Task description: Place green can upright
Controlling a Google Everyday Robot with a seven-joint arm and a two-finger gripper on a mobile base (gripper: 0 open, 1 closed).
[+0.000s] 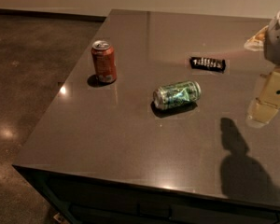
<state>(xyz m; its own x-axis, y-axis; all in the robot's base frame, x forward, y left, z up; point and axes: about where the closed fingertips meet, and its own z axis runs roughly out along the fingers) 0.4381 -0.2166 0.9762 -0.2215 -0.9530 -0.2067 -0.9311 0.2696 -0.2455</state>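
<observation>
The green can [177, 94] lies on its side near the middle of the dark tabletop [130, 139]. Its label is shiny green and silver-white, and one silver end points left and toward the camera. My gripper [260, 115] hangs at the right edge of the view, above the table. It is to the right of the green can, well apart from it, and holds nothing that I can see.
An orange-red soda can [104, 62] stands upright at the left of the table. A black snack packet [207, 63] lies flat behind the green can. A pale finger of my gripper hangs at the far right. The table's left and front edges drop to the floor.
</observation>
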